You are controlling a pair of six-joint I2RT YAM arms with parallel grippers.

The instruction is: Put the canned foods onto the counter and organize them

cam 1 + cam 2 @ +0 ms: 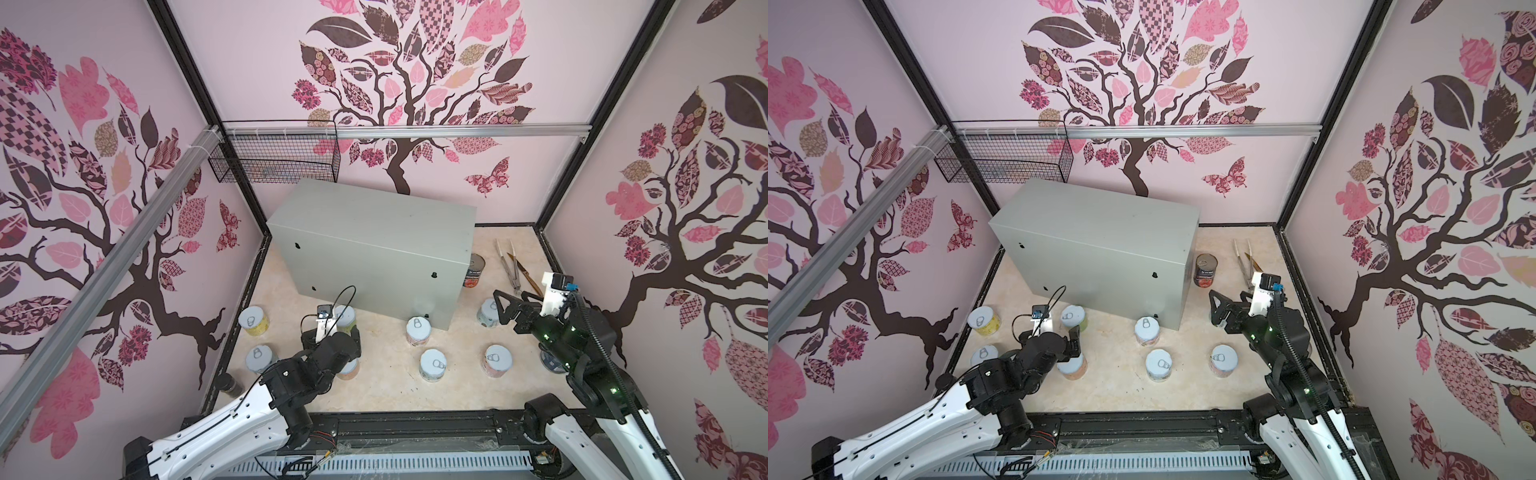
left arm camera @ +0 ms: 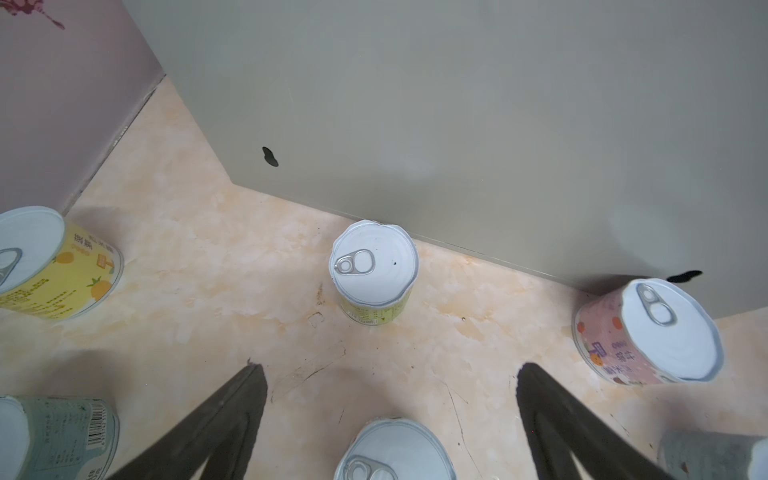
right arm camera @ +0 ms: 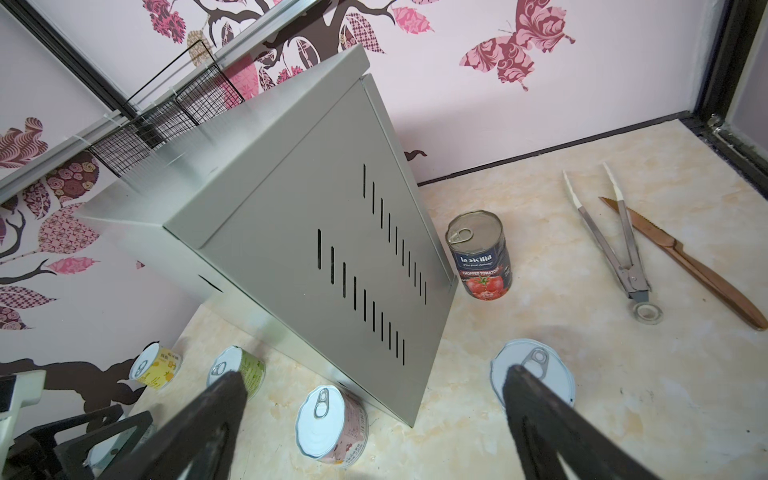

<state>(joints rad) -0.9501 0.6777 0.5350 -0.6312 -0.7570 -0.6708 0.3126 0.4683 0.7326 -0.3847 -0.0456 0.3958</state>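
Top pair: high at near edge, angled down-far, whole scene. Wrist cams: low, close, both on counter (image 2: 457, 104), shared w/ tops.

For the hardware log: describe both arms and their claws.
Left arm and right arm: white shells, black joints. Left claw and right claw: black, tapering triangular fingers. Black cable loops at the left wrist; ribbed black conduit and green lights mark the right arm.

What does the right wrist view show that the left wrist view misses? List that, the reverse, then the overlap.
Right wrist only: tall dark-labelled tomato can, metal tongs, brown knife, black wire basket.
Left wrist only: the barcode on a short pale-green-labelled can.
Both: large grey metal box, short yellow-labelled can, short lime-green-labelled can, short pink-labelled can.
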